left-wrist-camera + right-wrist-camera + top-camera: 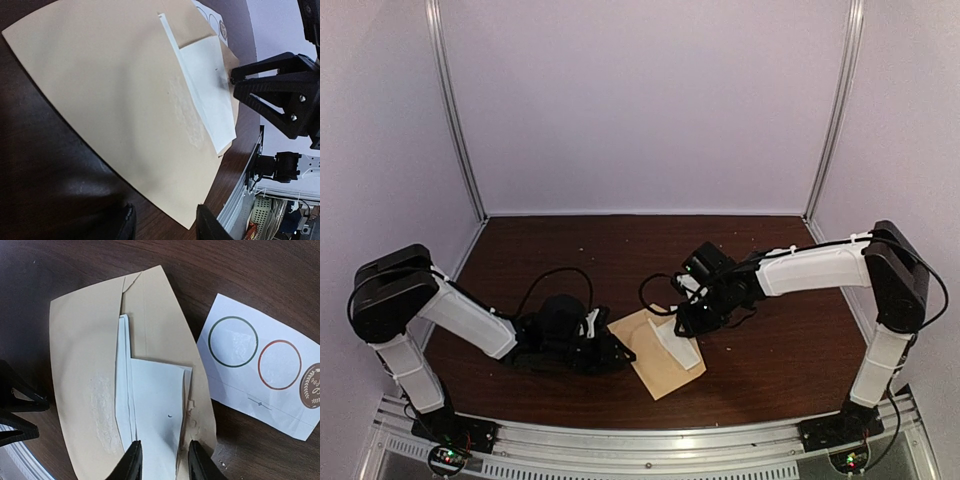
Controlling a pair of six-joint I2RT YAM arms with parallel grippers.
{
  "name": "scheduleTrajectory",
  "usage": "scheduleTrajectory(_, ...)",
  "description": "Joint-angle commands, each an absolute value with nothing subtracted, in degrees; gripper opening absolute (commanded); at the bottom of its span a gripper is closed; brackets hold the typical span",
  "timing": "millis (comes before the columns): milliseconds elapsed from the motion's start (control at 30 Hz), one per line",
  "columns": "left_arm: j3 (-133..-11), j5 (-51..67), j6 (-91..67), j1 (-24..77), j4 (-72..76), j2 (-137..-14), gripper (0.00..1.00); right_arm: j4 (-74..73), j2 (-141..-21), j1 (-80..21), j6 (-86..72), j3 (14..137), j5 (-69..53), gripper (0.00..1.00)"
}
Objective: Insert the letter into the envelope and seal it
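The envelope (655, 362) lies flat on the surface (570, 250), low in the centre of the top view. The white letter (678, 345) lies on it, partly under a tan fold. The right gripper (162, 457) has its jaws apart astride the letter's near edge. The left gripper (165, 220) has its jaws apart at the envelope's corner. A sticker card (255, 370) lies just beside the envelope.

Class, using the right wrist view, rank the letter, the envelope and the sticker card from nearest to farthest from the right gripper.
1. The letter: its end lies between the fingers of the right gripper.
2. The envelope: directly beneath the letter, spreading left.
3. The sticker card: lying apart, off to the right.
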State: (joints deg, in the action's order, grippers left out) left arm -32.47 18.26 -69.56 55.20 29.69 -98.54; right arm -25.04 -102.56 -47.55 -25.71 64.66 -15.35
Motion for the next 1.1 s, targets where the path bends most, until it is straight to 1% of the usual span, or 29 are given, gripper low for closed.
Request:
scheduleTrajectory(0,-32.5,19.1,-69.8,55.5,32.6,-99.8,0.42,-24.1,-103.9,-47.8,-26.3,64.6,-13.2,0.33)
scheduleTrajectory(333,-32.7,19.1,-70.1,55.5,32.7,-100.3,0.39,-23.3,-106.2,-47.8,-26.3,64.7,-13.8,0.31)
scheduleTrajectory(533,-32.9,19.6,-70.7,55.5,33.2,-101.0,0.38,-22.7,-107.0,-47.9,-26.2,64.8,-15.3,0.28)
scheduleTrajectory(1067,-32.8,20.2,-71.4,55.5,33.9,-102.2,0.38,-19.4,-108.5,-49.3,-27.1,64.7,-20.4,0.24)
